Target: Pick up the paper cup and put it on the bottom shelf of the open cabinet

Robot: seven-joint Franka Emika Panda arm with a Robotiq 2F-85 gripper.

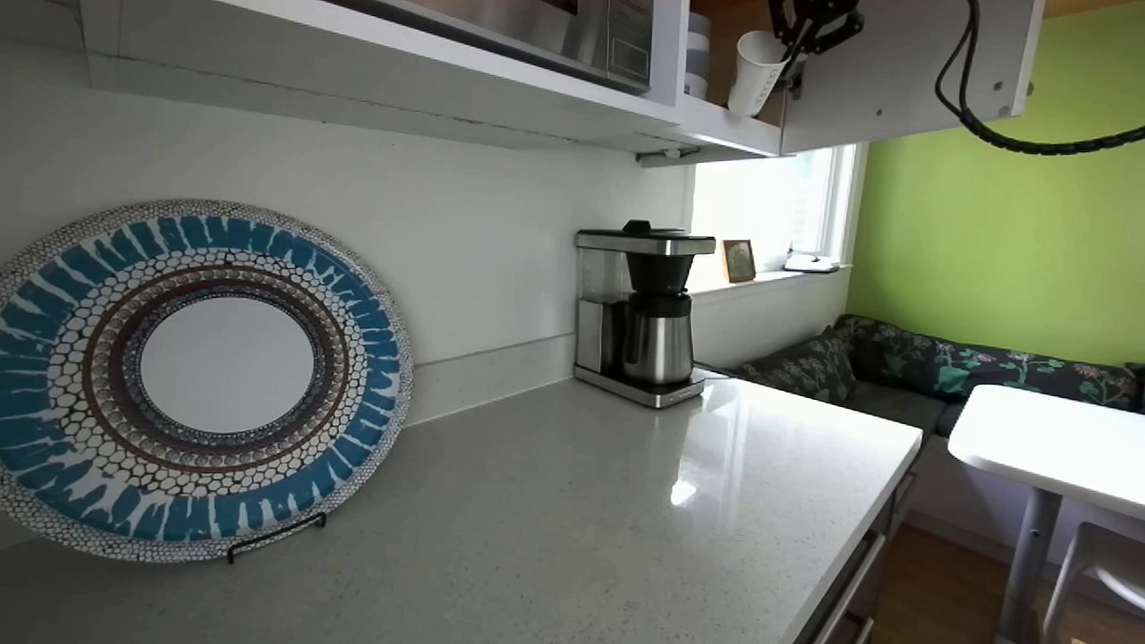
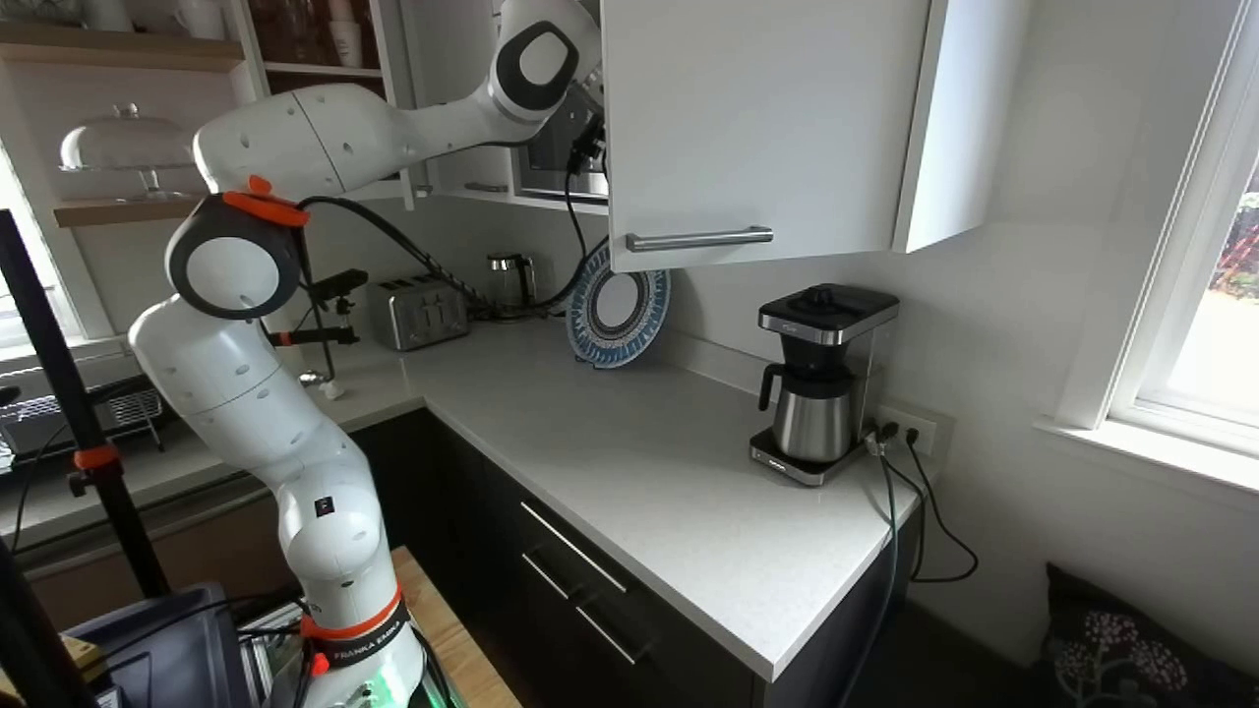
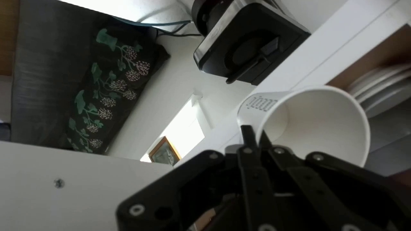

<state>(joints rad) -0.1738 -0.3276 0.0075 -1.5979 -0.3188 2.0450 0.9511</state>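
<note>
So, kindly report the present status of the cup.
End effector closed on paper cup. Cup tilted, at mouth of open cabinet. Stacked dishes inside may crowd placement.

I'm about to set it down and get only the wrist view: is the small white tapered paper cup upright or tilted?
Observer: Tilted. In an exterior view, the small white tapered paper cup leans with its mouth nearer the open flat white cabinet door than its base.
Operator: I see part of that door's inner face. Anything dangling near it?
Observer: Yes. In an exterior view, a black ribbed cable hangs in a loop that crosses in front of that face; I can't tell whether they touch.
</note>
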